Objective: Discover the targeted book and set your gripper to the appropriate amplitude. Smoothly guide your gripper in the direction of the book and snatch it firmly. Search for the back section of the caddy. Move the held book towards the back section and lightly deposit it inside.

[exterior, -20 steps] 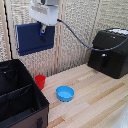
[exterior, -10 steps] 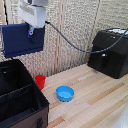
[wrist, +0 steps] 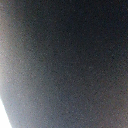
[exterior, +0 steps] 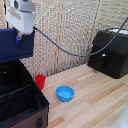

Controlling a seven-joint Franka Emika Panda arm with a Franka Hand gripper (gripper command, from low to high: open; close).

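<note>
One book in the air, held over the caddy

One thin navy book (exterior: 14, 46) hangs upright from the gripper (exterior: 19, 38), well above the table and over the caddy (exterior: 20, 102), which stands at the table's corner on the exterior view's left. The short fingers pinch the book's upper edge, shut on it, so the cover dangles flat-faced below the white hand. The wrist view shows only a dark blurred surface, most likely the cover pressed close to the lens, so nothing more of the grip can be read there.

As a hardcover it should stay stiff and not sag, and it looks light for this arm. A smooth cover held at one edge may swing or slip, so a firm pinch near the middle of that edge suits it best.

The back section (exterior: 9, 82) lies below. A red cup (exterior: 40, 81) and a blue bowl (exterior: 64, 93) sit on the table beside the caddy; a black appliance (exterior: 110, 52) stands towards the far edge.
</note>
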